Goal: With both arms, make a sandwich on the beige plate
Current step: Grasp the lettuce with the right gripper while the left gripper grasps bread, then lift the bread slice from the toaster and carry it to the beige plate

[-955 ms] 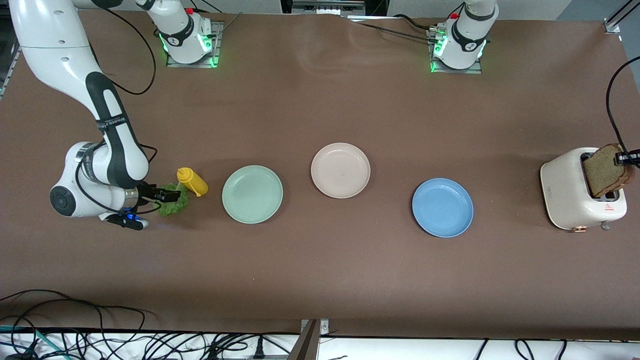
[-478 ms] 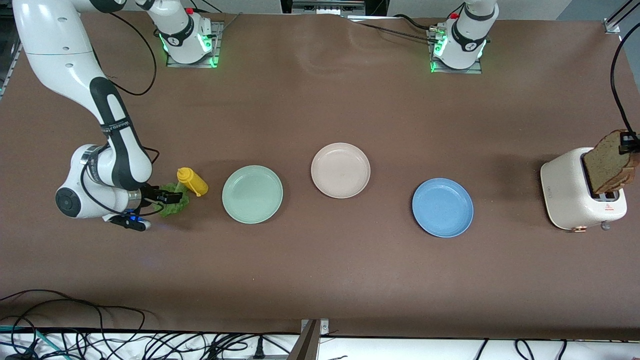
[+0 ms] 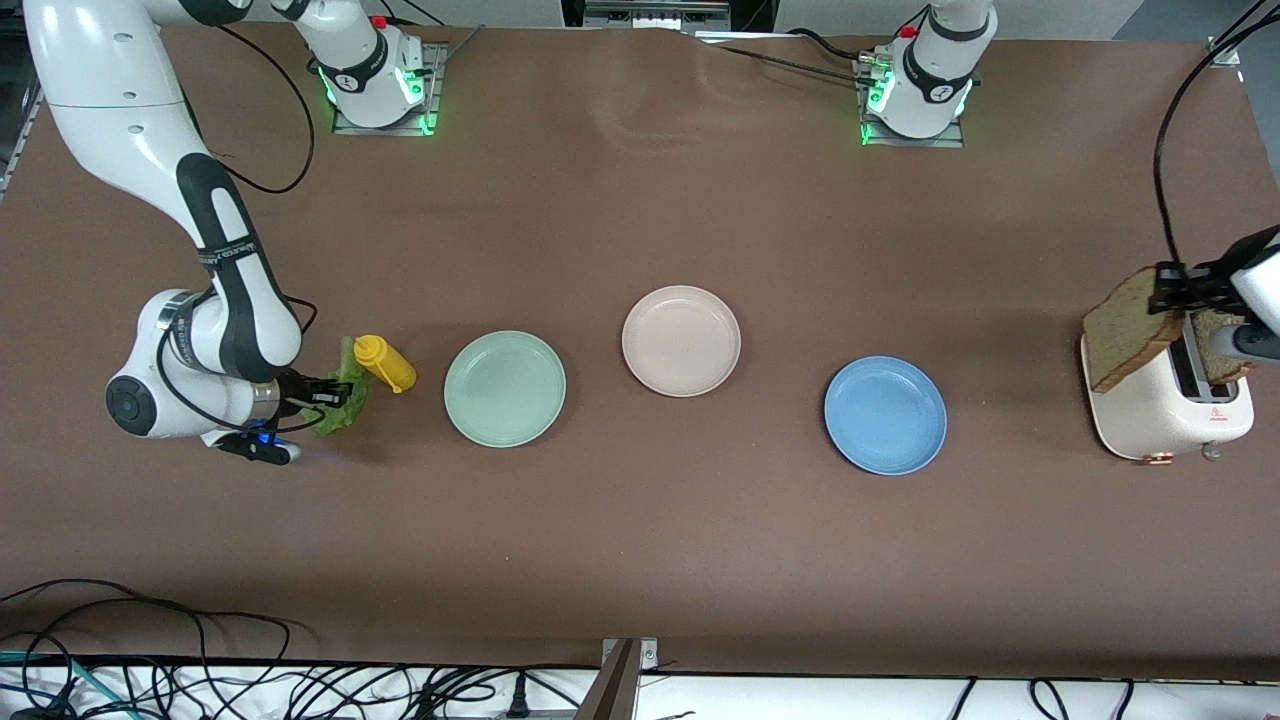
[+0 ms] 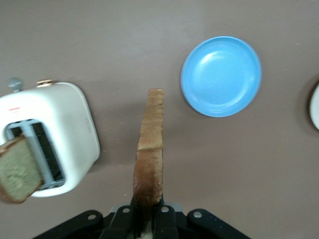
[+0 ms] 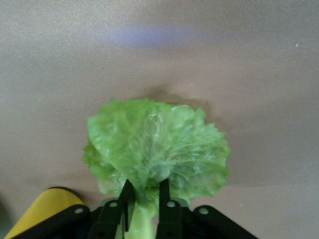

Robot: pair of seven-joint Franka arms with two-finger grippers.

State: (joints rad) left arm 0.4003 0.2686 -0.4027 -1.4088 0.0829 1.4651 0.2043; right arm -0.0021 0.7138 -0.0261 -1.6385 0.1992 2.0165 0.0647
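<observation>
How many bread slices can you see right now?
2. One bread slice is held by the left gripper above the toaster; the second slice sits in a toaster slot. Others may be hidden.

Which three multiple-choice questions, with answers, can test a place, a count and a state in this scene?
1. The round pale beige plate lies between:
A. mint-green plate and blue plate
B. white toaster and blue plate
C. yellow squeeze bottle and mint-green plate

2. Plates on the table:
A. two
B. three
C. four

3. The left hand holds:
A. nothing
B. the bottle
C. a brown bread slice

Answers:
1 A, a plate lies at each side of it.
2 B, green, beige, blue.
3 C, the slice is clamped above the toaster, while the right hand is closing around the green lettuce leaf.
</observation>
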